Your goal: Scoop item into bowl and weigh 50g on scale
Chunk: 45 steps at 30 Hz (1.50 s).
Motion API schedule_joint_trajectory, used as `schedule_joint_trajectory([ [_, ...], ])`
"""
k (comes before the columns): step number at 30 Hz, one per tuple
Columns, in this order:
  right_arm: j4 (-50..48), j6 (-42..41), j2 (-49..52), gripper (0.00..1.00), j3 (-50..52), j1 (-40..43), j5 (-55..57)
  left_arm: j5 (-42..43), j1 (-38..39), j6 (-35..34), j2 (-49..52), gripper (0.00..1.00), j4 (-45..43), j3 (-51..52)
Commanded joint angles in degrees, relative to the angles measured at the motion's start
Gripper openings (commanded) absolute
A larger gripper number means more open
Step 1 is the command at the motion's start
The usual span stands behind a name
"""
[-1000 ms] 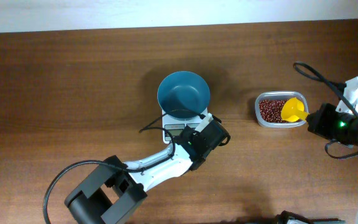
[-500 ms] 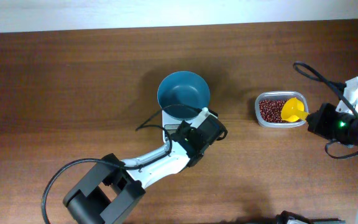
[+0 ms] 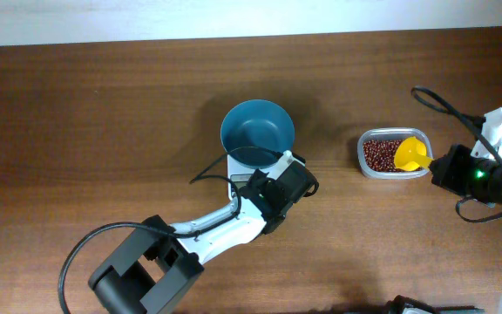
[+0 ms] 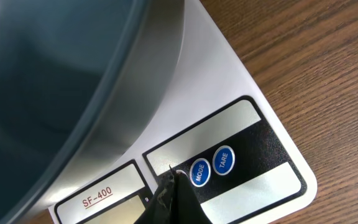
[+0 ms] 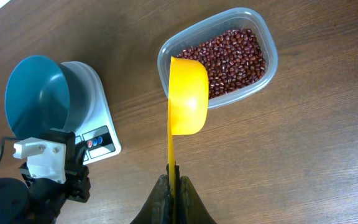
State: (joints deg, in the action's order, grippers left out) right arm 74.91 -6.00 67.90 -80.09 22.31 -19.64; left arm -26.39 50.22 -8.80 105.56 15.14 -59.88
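The empty teal bowl point(image 3: 257, 133) stands on the white scale point(image 3: 240, 180). My left gripper point(image 3: 253, 180) is shut with nothing held. Its joined tip point(image 4: 171, 179) rests on the scale's point(image 4: 229, 93) control panel, on the button just left of the blue MODE button point(image 4: 199, 172). The bowl point(image 4: 55, 81) fills the upper left of the left wrist view. My right gripper point(image 5: 173, 180) is shut on the thin handle of a yellow scoop point(image 5: 187, 93). The scoop point(image 3: 410, 154) hovers over the near rim of the clear container point(image 3: 382, 155) of red-brown beans point(image 5: 232, 53). No beans show in the scoop.
A black cable point(image 3: 212, 170) loops in the air just left of the scale. Another cable point(image 3: 434, 100) arches above the right arm. The TARE button point(image 4: 224, 160) sits right of MODE. The table's far edge runs along the top of the overhead view.
The left gripper shifted slightly left and forward onto the scale's button panel. The right arm and scoop have not moved.
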Motion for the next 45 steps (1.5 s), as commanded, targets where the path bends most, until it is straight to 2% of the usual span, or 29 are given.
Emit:
schedule_joint_trajectory([
  [1, -0.2, 0.22, -0.02, 0.04, -0.37, 0.26, -0.72, 0.0, -0.04, -0.57, 2.4, 0.0, -0.15, 0.11],
  [19, -0.2, 0.22, -0.02, 0.04, -0.37, 0.26, -0.72, -0.59, 0.04, -0.55, 3.26, 0.0, -1.36, -0.52],
  [26, -0.98, 0.22, -0.02, 0.04, -0.37, 0.26, -0.72, 1.14, 1.77, -0.59, -0.44, 0.0, 4.42, -3.37],
  [30, -1.46, 0.22, 0.0, 0.04, -0.37, 0.26, -0.72, 1.14, 2.95, -1.03, -5.55, 0.0, 6.47, -3.39],
  [36, -0.79, 0.0, 0.0, 0.04, -0.37, 0.26, -0.74, 2.84, 3.04, -3.37, -19.69, 0.0, 13.18, -3.41],
  [39, -0.09, 0.0, 0.0, 0.04, -0.37, 0.26, -0.74, 3.17, 3.04, -3.43, -27.45, 0.09, 14.67, -3.41],
  [42, 0.57, 0.0, -0.02, 0.04, -0.37, 0.22, -0.74, 3.58, 3.04, -3.82, -34.27, 0.1, 14.82, -3.41],
  [45, 0.57, 0.02, -0.02, 0.04, -0.37, 0.22, -0.72, -3.61, 1.73, -8.07, -39.76, 0.11, 14.34, -3.41],
])
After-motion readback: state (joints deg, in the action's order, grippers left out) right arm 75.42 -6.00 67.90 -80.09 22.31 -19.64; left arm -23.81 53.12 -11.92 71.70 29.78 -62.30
